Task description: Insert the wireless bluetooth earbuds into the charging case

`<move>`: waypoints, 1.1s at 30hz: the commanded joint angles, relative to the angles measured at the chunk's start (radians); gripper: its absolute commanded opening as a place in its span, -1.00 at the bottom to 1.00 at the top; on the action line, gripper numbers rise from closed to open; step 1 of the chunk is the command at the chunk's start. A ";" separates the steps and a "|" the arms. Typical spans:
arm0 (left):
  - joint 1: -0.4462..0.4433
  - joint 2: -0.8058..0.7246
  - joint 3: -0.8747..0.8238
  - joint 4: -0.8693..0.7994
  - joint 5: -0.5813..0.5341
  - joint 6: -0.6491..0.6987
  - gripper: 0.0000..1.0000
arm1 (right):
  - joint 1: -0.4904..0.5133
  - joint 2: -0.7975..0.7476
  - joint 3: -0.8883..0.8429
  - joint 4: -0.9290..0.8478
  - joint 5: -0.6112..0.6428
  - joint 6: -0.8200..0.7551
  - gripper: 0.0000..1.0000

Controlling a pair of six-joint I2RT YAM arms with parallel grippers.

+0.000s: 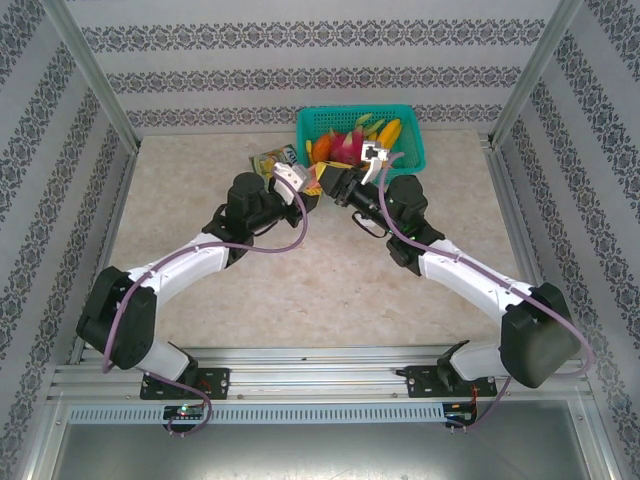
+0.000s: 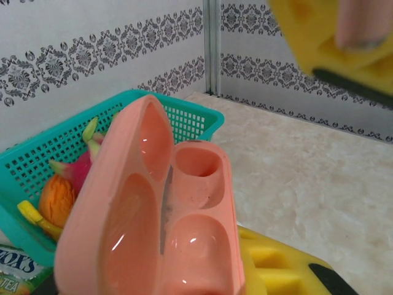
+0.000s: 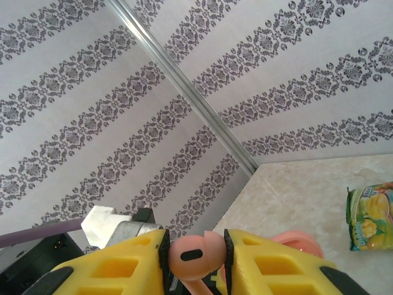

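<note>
Pink earbud [image 3: 191,257] sits pinched between the yellow fingers [image 3: 270,270] of the right gripper [image 3: 193,259], close beside the open pink case [image 2: 166,227] clasped in the left gripper [image 1: 305,185], teal basket [image 2: 37,160] just beyond both.

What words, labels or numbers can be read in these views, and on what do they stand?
"TEA": on the green packet beside the teal basket, left wrist view.
"OX'S": above it on that packet, its start cut off by the picture's edge.
Print on the yellow-green packet, right wrist view: too blurred to read.
No lettering seen on the pink charging case or the pink earbud.
</note>
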 commanded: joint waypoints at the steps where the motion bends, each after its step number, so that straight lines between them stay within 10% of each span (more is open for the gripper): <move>1: -0.017 0.010 0.033 0.024 0.018 -0.044 -1.00 | 0.013 0.014 -0.010 0.106 -0.029 0.031 -0.37; 33: -0.019 -0.045 0.068 0.001 0.170 0.002 -1.00 | 0.009 -0.021 -0.146 0.248 -0.018 -0.027 -0.38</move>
